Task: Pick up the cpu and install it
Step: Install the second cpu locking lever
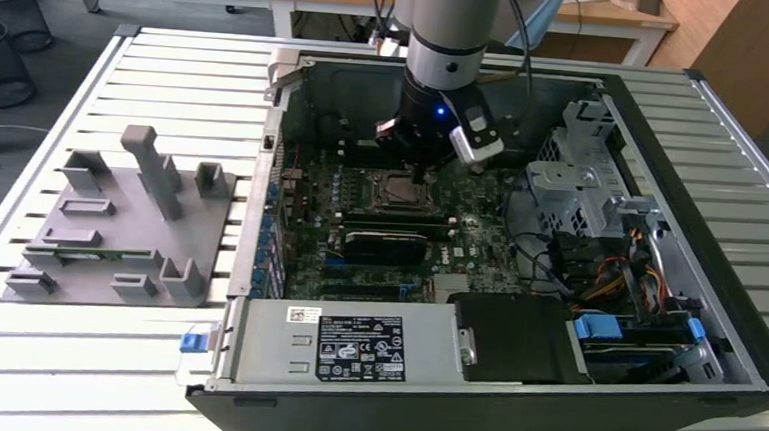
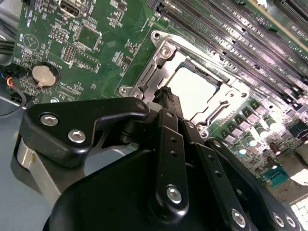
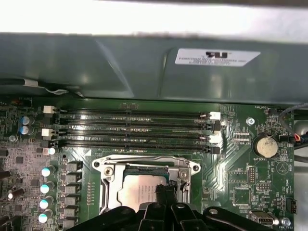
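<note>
The flat square silvery-grey cpu (image 3: 137,192) lies seated in the motherboard's metal socket frame (image 2: 159,53), directly beneath the black tool (image 3: 166,192), whose grip I cannot tell.

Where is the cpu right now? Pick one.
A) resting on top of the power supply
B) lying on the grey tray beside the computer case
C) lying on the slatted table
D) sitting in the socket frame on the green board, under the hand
D: in both wrist views the silvery cpu lies inside the metal socket frame on the green board, with the hand right above its edge.
</note>
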Robot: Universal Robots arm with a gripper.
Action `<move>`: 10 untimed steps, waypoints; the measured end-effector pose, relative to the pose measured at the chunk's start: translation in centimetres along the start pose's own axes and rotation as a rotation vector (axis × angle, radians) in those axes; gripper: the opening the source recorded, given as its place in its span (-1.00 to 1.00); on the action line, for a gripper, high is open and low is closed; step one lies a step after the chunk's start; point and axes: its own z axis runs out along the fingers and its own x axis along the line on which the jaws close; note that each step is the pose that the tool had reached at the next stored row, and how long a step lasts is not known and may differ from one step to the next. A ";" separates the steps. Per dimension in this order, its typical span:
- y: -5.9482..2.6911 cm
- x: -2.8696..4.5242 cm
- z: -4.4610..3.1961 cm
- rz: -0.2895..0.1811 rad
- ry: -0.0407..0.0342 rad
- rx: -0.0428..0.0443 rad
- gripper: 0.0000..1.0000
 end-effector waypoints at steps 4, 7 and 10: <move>-0.27 0.01 0.02 0.000 0.0001 0.0026 -0.79; -0.42 0.01 0.04 0.000 0.0001 0.0039 -0.79; -0.45 0.01 0.04 0.000 0.0003 0.0042 -0.79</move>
